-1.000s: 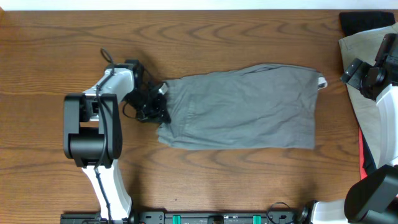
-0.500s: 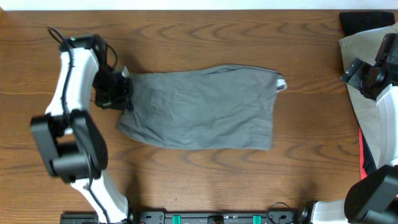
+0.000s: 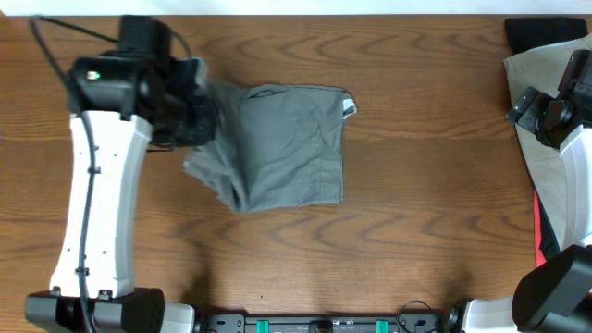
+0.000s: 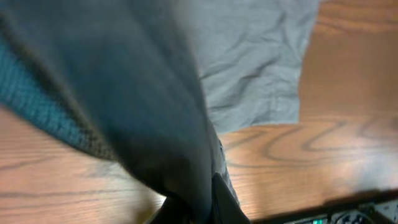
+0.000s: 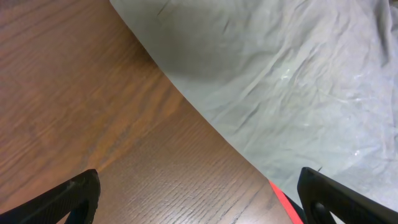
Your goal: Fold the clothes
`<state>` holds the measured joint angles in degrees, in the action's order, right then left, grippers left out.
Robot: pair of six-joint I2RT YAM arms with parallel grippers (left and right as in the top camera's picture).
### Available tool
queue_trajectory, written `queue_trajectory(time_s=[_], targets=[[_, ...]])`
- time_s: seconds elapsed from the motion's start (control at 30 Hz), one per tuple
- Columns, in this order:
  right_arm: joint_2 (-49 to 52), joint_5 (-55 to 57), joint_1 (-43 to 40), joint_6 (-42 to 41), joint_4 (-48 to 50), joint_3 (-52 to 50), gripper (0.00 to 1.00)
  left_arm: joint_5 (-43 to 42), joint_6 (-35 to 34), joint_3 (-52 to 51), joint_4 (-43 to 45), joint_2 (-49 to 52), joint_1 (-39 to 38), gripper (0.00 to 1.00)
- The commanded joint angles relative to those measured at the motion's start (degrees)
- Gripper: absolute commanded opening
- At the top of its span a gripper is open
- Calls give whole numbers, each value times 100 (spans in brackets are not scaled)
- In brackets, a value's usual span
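Left jaws: clamped shut on the left edge of the mid-grey soft cloth shorts [image 3: 277, 148], lifted off the brown wood-grain surface [image 3: 416, 231], with cloth draping dark across the wrist lens. Right jaws: spread wide, gripping nothing, hovering at the far right over a crumpled beige cloth garment [image 5: 280, 74] beside a red strip of fabric [image 5: 283, 196]. Against a second ago: dragged leftward and gathered into a much shorter spread, small white tag [image 3: 349, 108] at the top right corner. Likely a fold just begun; next, carrying the held edge across onto the far edge.
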<state>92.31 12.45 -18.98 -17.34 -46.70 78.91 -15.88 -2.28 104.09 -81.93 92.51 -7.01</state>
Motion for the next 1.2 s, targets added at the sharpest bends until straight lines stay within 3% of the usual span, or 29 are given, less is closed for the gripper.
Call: queue_trajectory(time_s=[0.0,0.3,0.57,1.17], targets=[[7,42,2,68,-4,90,99,9,-264,-7,127,188,-446,6],[4,42,4,68,-4,90,99,4,-280,-201,1032,979,-1093,6],[7,42,2,68,-4,90,99,-282,-262,-203,1121,1657,-1429,6],[4,42,2,68,-7,90,99,-544,26,-269,1429,1996,-2188,6]])
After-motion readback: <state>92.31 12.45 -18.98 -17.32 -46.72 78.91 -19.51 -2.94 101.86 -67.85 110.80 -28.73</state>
